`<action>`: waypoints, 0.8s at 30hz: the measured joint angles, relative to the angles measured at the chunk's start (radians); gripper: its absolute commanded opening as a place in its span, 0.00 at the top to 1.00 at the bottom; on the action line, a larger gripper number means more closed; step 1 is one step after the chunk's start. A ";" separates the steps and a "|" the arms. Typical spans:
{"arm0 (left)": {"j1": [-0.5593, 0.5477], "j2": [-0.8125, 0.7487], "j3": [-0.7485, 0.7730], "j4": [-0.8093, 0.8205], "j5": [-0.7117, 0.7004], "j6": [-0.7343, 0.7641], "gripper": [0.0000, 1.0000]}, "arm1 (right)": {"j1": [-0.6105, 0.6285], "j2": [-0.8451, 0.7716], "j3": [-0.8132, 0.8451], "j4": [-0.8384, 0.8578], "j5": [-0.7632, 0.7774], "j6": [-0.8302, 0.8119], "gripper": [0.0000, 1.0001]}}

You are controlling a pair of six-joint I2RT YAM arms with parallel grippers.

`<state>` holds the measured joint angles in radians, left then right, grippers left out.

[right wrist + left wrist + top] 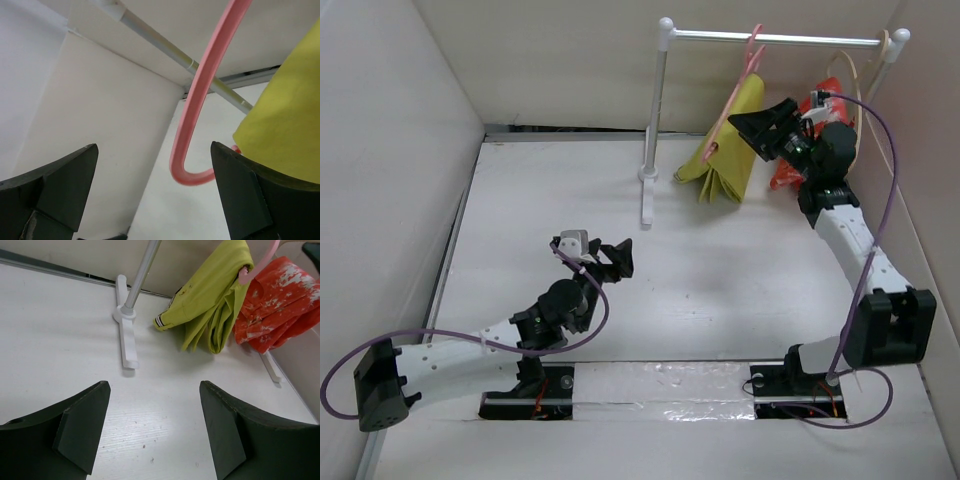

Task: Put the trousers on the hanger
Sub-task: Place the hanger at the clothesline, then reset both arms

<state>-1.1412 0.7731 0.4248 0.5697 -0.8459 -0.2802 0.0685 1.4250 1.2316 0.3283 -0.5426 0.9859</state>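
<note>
The mustard-yellow trousers (pixel 730 150) hang folded over the pink hanger (pixel 752 50), which hooks on the white rack rail (pixel 770 40). My right gripper (pixel 762 115) is open and empty, raised just right of the trousers. In the right wrist view the hanger's pink corner (pixel 192 125) sits between the open right gripper (pixel 152 150) fingers, not touched, with the trousers (pixel 285 130) at the right. My left gripper (pixel 620 258) is open and empty, raised well over the table. The left wrist view shows the open left gripper (pixel 155 430), the trousers (pixel 210 305) and the hanger (pixel 257 265) far ahead.
A red patterned garment (pixel 820 130) hangs on a beige hanger (pixel 865 70) behind my right gripper; it also shows in the left wrist view (pixel 280 300). The rack's white post (pixel 655 120) and foot (pixel 125 335) stand mid-table. White walls enclose the table.
</note>
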 measured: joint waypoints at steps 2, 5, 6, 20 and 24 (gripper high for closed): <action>0.000 0.008 0.000 0.003 0.002 0.005 0.29 | -0.002 -0.082 -0.054 -0.021 0.013 -0.048 0.00; 0.000 0.023 -0.001 0.014 0.007 0.011 0.27 | 0.006 -0.216 -0.131 -0.056 0.020 -0.134 0.00; 0.000 0.026 -0.004 0.024 0.007 0.013 0.26 | 0.016 -0.263 -0.156 -0.065 0.019 -0.165 0.00; -0.031 -0.252 -0.101 -0.275 0.146 -0.291 0.25 | 0.174 -1.172 -0.794 -0.509 0.010 -0.461 0.00; -0.032 -0.448 -0.232 -0.358 0.190 -0.396 0.25 | 0.177 -1.345 -0.814 -0.680 0.072 -0.519 0.00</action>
<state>-1.1732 0.3248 0.1928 0.2115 -0.6559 -0.6762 0.2455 0.0799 0.4171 -0.3515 -0.4706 0.4667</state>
